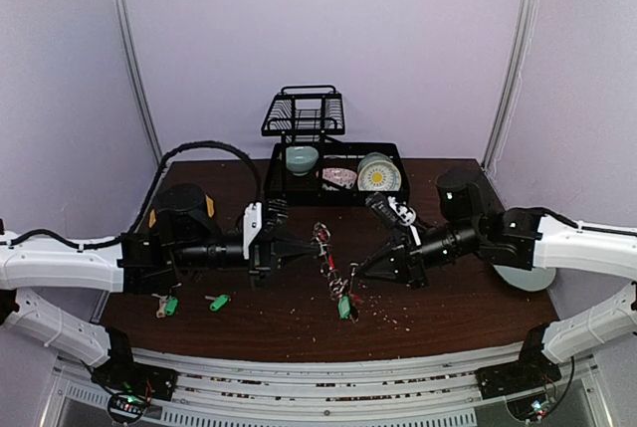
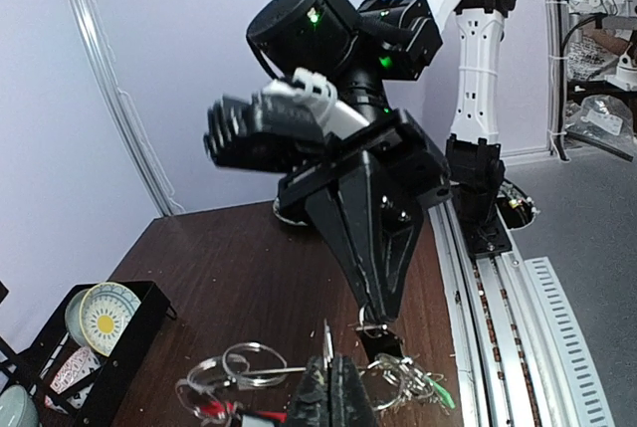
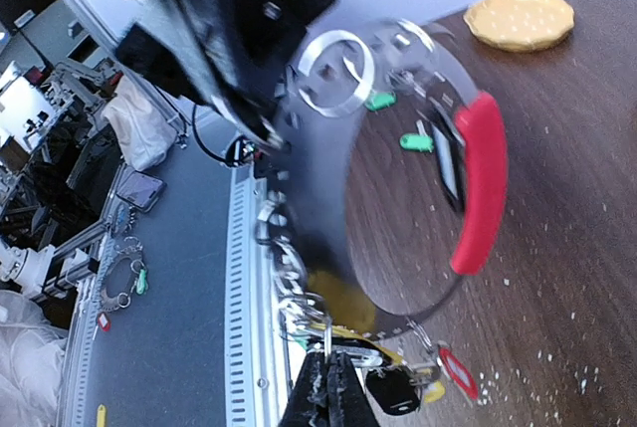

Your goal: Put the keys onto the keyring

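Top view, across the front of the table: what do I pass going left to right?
first green-tagged key → second green-tagged key → left hand → keyring → right hand

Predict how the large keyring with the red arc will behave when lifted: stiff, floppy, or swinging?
The keyring hoop probably stays rigid; it holds its round shape in mid-air. Its hanging keys and small rings likely dangle and swing. Thin metal may slip when gripped.
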Tool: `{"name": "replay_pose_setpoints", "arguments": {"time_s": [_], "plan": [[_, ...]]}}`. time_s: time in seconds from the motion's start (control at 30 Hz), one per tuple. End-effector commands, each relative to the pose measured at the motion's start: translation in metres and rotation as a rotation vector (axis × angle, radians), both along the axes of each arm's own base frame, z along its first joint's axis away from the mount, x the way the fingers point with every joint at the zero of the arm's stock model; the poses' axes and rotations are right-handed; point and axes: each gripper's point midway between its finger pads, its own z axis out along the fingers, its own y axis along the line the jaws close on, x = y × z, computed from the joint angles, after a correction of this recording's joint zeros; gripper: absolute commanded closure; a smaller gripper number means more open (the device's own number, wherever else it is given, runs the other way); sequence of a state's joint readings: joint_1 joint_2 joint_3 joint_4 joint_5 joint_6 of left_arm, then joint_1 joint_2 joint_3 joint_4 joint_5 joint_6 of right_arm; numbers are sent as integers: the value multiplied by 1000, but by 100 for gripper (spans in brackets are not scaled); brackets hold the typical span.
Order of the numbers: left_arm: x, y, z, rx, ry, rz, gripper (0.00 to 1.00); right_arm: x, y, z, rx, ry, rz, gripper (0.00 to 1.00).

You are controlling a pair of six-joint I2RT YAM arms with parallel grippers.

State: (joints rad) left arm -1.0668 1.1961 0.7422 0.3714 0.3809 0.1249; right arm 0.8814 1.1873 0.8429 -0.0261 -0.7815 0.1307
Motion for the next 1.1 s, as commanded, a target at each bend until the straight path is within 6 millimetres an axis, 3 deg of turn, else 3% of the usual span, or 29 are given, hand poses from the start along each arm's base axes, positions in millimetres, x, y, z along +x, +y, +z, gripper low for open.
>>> {"name": "replay_pose_setpoints", "arguments": {"time_s": [0.0,0.33,0.43,0.57,0.7,0.77,0.9,0.97,1.07], "plan": [[9,2,14,-2,-72,54,100,6,-19,-78,-270,202,-109,100],[13,7,1,68,-95,80,100,-19,-45,-173,-497,527,-248,100],[13,6,0,79,-99,78,100,-10,-53,-198,-602,548,-307,100],[13,7,3,78,-102,76,100,4,-54,-215,-644,583,-350,100],[12,7,5,80,-104,75,100,17,-53,-220,-659,587,-379,100],[12,8,5,81,-104,76,100,23,-51,-216,-660,563,-382,98],[12,7,5,95,-113,74,100,36,-51,-181,-612,430,-382,66],[12,7,6,106,-121,71,100,50,-50,-146,-548,288,-402,59],[11,6,5,125,-137,65,100,60,-35,-68,-302,72,-379,57]]}}
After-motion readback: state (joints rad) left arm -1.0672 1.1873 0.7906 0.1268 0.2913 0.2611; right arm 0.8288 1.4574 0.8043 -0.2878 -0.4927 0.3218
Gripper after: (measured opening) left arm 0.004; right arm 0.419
